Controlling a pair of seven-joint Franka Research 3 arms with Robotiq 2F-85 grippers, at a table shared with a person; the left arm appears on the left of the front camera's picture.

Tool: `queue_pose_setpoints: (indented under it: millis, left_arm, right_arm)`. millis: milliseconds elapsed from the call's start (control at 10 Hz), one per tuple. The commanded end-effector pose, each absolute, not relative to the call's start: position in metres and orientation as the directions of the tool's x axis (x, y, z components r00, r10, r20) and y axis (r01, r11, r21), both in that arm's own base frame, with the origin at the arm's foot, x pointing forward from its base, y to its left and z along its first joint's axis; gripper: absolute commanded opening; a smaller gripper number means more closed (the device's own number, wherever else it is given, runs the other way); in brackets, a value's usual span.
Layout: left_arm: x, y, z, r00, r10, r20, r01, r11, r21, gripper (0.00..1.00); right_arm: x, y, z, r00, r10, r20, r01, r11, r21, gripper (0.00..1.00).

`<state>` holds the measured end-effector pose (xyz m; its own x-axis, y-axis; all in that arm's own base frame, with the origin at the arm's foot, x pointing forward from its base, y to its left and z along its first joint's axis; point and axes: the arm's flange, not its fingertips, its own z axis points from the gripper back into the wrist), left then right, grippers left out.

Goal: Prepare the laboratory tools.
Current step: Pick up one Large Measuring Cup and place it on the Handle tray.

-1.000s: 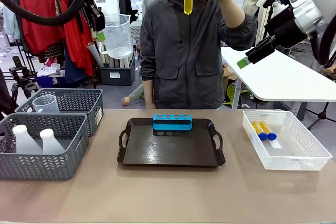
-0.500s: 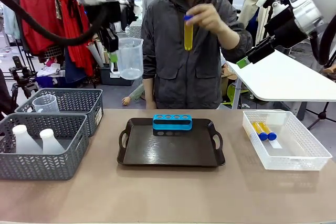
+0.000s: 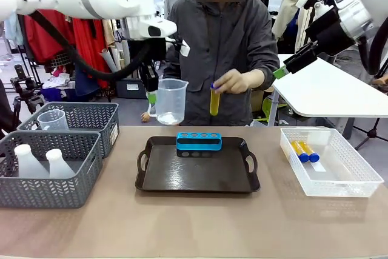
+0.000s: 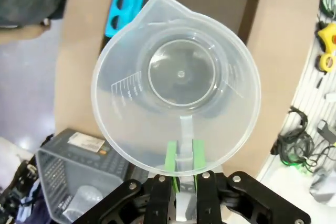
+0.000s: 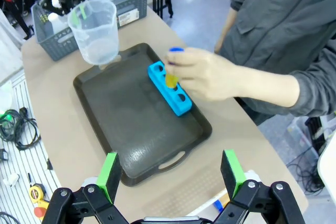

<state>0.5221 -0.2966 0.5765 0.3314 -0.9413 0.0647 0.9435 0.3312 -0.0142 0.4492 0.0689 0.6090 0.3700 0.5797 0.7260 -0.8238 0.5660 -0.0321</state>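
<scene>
The measuring beaker (image 3: 169,101) hangs upright in the air above the left end of the black tray (image 3: 200,174), clear of the worktop (image 3: 194,228). It looks empty. I judge it light, with a thin clear wall that will flex under squeeze and a slick surface. The handle is the correct place to hold it, not the rim or wall.

The left tool (image 4: 184,157) has its green pads closed on the handle strip, with the beaker body hanging out beyond the fingers. I expect that offset load to swing on fast moves, so I would set it down slowly and level.

On the tray's far side sits the blue tube rack (image 3: 199,141), its holes empty. Just above it, the person's hand (image 3: 233,81) holds a yellow test tube (image 3: 214,102) upright, cap up.

The right tool (image 5: 170,174) is spread wide, holds nothing and sits high, well apart from the tray. Two more capped tubes (image 3: 303,150) lie in the clear crate (image 3: 357,186) at the right.
</scene>
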Motion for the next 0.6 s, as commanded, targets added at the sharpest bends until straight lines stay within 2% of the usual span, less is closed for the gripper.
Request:
queue_pose_setpoints:
  millis: [0, 500]
  left_arm:
    - [0.525, -0.297, 0.586, 0.298, -0.952, 0.068, 0.954, 0.296, -0.038, 0.0]
    - [0.524, -0.275, 0.609, 0.336, -0.934, 0.121, 0.941, 0.338, 0.001, 0.0]
  right_arm:
    - [0.45, 0.069, 0.611, 0.368, 0.556, 0.745, -0.827, 0.563, -0.012, 1.0]
    - [0.45, 0.069, 0.611, 0.368, 0.556, 0.745, -0.827, 0.563, -0.012, 1.0]
